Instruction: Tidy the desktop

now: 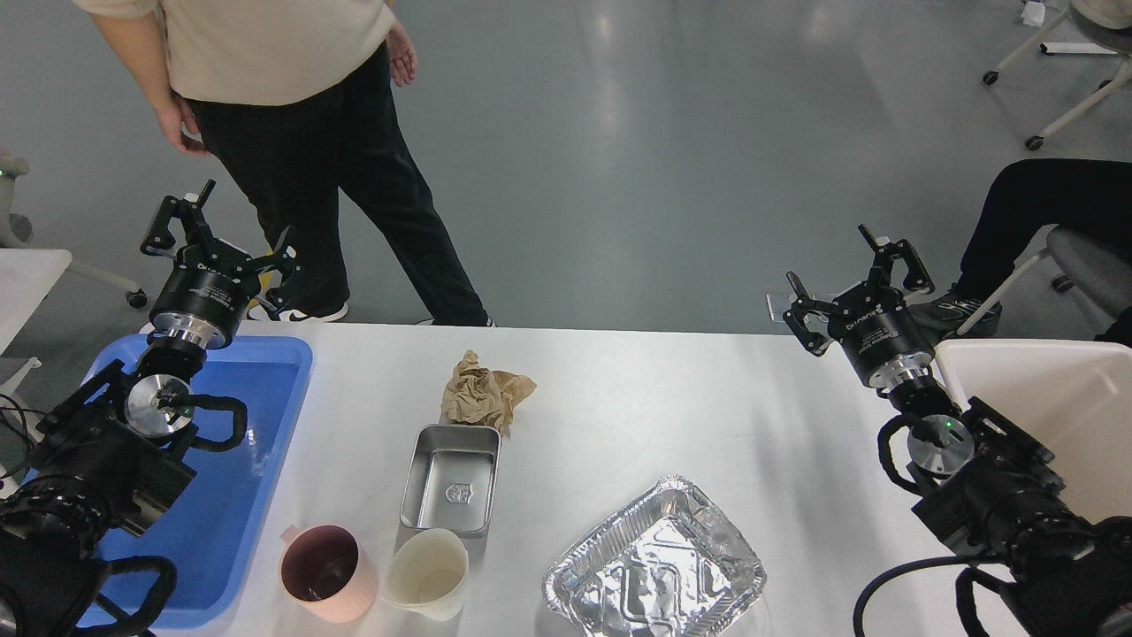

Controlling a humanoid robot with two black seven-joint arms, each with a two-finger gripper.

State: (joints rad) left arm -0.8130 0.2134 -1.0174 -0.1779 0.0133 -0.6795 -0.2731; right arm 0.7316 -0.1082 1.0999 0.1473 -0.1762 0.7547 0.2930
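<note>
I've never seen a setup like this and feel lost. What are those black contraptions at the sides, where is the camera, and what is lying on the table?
The camera sits in a robot's head, looking down at its own two arms. Each ends in a two-finger gripper: the left gripper above a blue tray, the right gripper near a cream-white bin. Both are open and hold nothing. On the white desktop lie crumpled brown paper, a metal tin, a pink mug, a cream cup and a foil tray. People are beyond the table.
</note>
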